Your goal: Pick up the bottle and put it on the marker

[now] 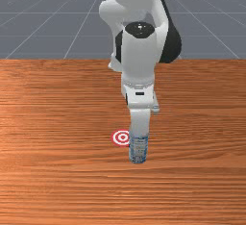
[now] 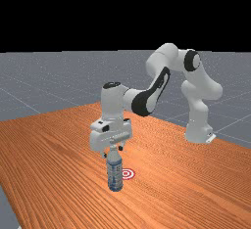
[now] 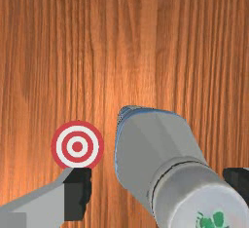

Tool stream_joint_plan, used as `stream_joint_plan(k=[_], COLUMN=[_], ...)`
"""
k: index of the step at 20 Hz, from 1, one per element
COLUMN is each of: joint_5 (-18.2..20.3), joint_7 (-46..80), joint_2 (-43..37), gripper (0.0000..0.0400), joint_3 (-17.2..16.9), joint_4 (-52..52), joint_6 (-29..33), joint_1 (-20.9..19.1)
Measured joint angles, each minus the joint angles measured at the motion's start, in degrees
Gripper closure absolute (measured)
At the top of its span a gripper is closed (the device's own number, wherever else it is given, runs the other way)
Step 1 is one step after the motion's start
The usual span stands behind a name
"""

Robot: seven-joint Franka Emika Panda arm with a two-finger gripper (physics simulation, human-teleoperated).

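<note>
- At the gripper (image 2: 112,151): open, with both fingers (image 3: 78,198) well spread and no grip on anything.
- Between those fingers: the cap (image 3: 206,207) of the bottle (image 2: 114,171), clearly off centre, close to the finger on the front view's near side, with a broad gap on the other side. Too tight there to tell touching from just apart.
- Lower down, below the gripper: the rest of the bottle, upright, long axis vertical, foot on the table (image 1: 57,185).
- Just beside that foot, not under it: the flat red-and-white marker (image 1: 120,137), to the front view's left and slightly farther back; in the far view, to the right and slightly far.
- Farther out: the single arm (image 1: 139,58), reaching in from the front view's far side and from the far view's right, with the hand above the bottle.
- By judgement, still at the approach, with lift and placing undone.
- Probably calls for a slight shift toward the front view's near side to centre the bottle, then straight down, closing from both sides at an even reach.
- If lowered or shut this lopsided, likely to nudge the cap and tip so tall and slim a shape.
- Once gripped, only a short carry toward the front view's left and a little far, kept upright.
</note>
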Motion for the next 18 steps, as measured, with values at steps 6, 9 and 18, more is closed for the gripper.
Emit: stream_joint_plan(k=[6,9,18], joint_5=[-0.1,-0.2,0.7], joint_7=[0.0,0.1,-0.6], joint_2=[-1.0,-2.7,-0.7], gripper=[0.0000,0.0000,0.0000], joint_3=[0.0,0.0,0.5], joint_4=[-1.4,-2.1,1.9], joint_6=[1.3,1.3,-3.5], joint_1=[0.2,0.2,-0.2])
